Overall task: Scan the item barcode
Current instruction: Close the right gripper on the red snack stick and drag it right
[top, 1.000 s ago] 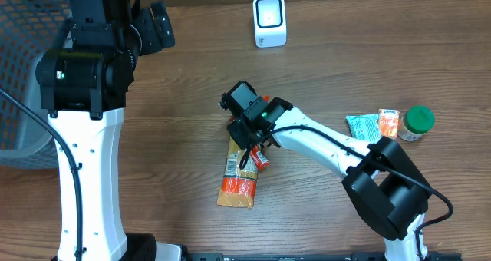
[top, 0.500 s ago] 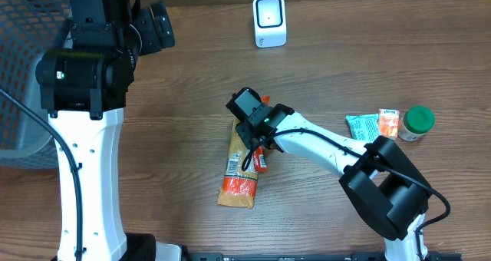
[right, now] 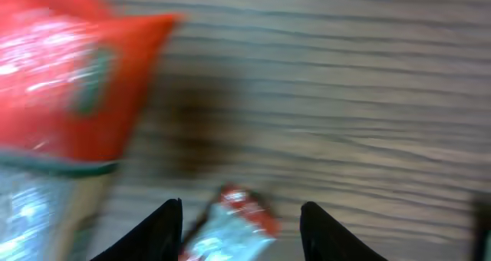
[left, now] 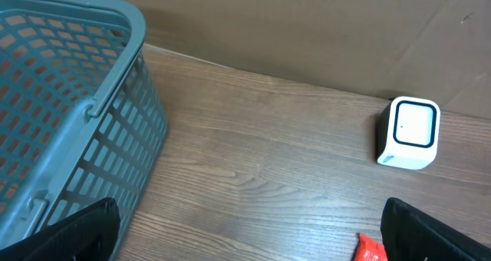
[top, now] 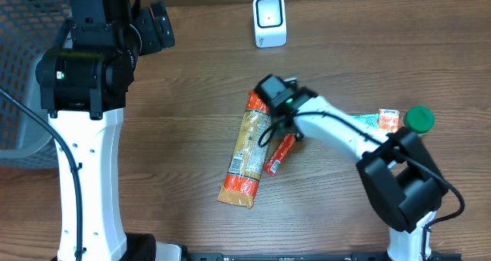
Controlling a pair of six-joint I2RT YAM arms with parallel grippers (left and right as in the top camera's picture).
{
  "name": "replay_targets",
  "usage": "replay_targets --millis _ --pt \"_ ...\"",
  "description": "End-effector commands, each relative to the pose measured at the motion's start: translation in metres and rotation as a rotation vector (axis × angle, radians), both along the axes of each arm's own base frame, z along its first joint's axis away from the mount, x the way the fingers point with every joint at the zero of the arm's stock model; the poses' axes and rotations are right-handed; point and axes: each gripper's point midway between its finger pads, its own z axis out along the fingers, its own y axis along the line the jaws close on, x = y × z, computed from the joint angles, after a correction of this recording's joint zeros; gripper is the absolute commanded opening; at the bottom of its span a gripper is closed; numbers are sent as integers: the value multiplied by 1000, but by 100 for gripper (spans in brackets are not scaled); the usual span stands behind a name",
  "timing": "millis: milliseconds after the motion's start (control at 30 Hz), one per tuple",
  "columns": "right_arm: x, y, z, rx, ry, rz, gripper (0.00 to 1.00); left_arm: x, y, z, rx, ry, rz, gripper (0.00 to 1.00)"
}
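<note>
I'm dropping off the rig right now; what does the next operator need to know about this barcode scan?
Left gripper: jaws wide open, empty, near the basket.
Right gripper: jaws apart low over the table, end of the small red packet between them, no grip evident; view blurred.
Long snack bag lies flat beside that packet; scanner stands at the table's far edge.
Done: no item is at the scanner.
Left: grasp an item, show its barcode to the scanner.
</note>
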Motion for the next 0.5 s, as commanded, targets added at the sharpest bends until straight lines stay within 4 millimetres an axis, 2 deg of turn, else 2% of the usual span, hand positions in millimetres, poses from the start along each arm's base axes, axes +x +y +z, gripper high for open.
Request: replay_targets --millis 0,133,267,400,467 --pt "-1 -2 5 89 32 -58 56 -1 3 5 19 -10 1 100" --pt "-5 4 2 179 96 -64 57 -1 3 5 19 -10 1 100" --pt "1 8 3 209 83 -64 55 -1 3 5 19 -10 1 100" --pt "5 11 0 217 74 -62 31 -1 3 5 19 -10 1 100" --pt "3 10 -3 210 83 -63 28 -1 3 5 19 -10 1 100"
